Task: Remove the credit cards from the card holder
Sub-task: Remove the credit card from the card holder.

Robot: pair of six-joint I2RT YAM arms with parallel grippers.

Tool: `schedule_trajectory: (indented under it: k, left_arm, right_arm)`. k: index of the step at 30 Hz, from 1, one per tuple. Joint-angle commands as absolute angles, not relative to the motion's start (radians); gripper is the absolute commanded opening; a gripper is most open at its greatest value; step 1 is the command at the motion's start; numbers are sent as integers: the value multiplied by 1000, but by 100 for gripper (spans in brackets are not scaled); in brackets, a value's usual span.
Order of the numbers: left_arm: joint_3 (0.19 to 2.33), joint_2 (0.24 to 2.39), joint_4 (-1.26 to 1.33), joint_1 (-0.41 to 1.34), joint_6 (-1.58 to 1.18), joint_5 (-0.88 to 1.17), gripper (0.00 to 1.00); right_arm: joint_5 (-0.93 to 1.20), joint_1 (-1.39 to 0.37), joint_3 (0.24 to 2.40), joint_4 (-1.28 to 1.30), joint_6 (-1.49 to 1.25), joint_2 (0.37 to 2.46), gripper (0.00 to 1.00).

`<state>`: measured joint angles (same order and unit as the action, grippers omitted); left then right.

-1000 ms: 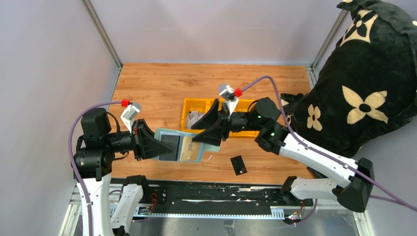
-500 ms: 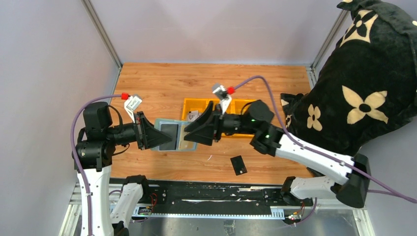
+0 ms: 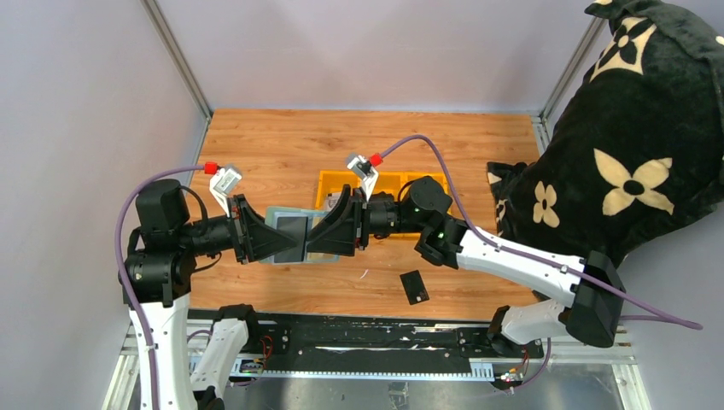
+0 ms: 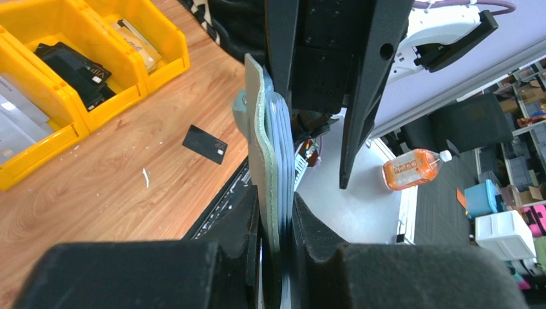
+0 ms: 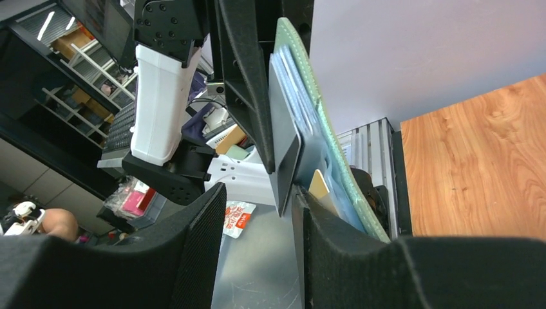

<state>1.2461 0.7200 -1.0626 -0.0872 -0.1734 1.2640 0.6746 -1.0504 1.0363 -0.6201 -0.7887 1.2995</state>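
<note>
The left tool (image 3: pixel 287 243) reaches in from the left, and its jaws are clamped on the near edge of the card holder (image 3: pixel 294 236). The left wrist view shows one pad pressed flat against the pale green cover, the other against the bluish clear pockets. The card holder is off the tabletop (image 3: pixel 282 145) and hangs in the air between the two tools, with its inner pockets turned up toward the overhead camera.

A grey card (image 5: pixel 283 151) stands out of the pockets, and the corner of a tan card (image 5: pixel 319 184) shows just behind it.

The right tool (image 3: pixel 318 241) meets the card holder from the opposite side. Its jaws are spread apart. In the right wrist view the grey card's lower corner sits between the fingers, close to the right-hand finger, with a clear gap to the other. Whether that finger touches the card cannot be told.

Further right, a black card (image 3: pixel 415 286) lies flat on the tabletop, near the front edge and well apart from the holder.

Behind the right arm stand the yellow bins (image 3: pixel 329 183), one of them holding a bulky black item (image 4: pixel 74 64).

A black cushion (image 3: pixel 636 145) with cream flower marks fills the far right corner.
</note>
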Motion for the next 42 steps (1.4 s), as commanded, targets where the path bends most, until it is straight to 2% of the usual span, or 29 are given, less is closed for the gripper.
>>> schedule_trajectory:
  k: [1,9,18,23,27,31,38,42]
  left_arm:
    - [1276,717,-1065,-84,-216,1304,6]
    - [1259,701,-1065,-84,-193,1309,10]
    - [1241,689,-1065,-84,-147,1377,21]
    - [1237,683,-1065,-84,-138,1400,33]
    - [1239,694,-1065,-84,-136,1445,43]
    - [1244,704,-1067,-84,-133,1489,40]
    - [1249,717,-1068,-84,-126,1534,18]
    - [1258,720,-1068,-86,-122,1536,17]
  right_arm:
    - [706,-1068,1046,-707,-839,1350,45]
    - [686,-1069,1059,-817,-918,1414,37]
    - [608,-1069,1058,-835,-959,1439,15]
    - [626,-1068,1038,-890,-970,1434,3]
    - [627,-1065,983,-1027,-1007,1429,0]
    - [624,-1056,962,-1036,-1022,1425,0]
    - [632,-1039,920,-1056,-1035,1403,0]
    - [642,-1033,893,-1060,-1031,1382,0]
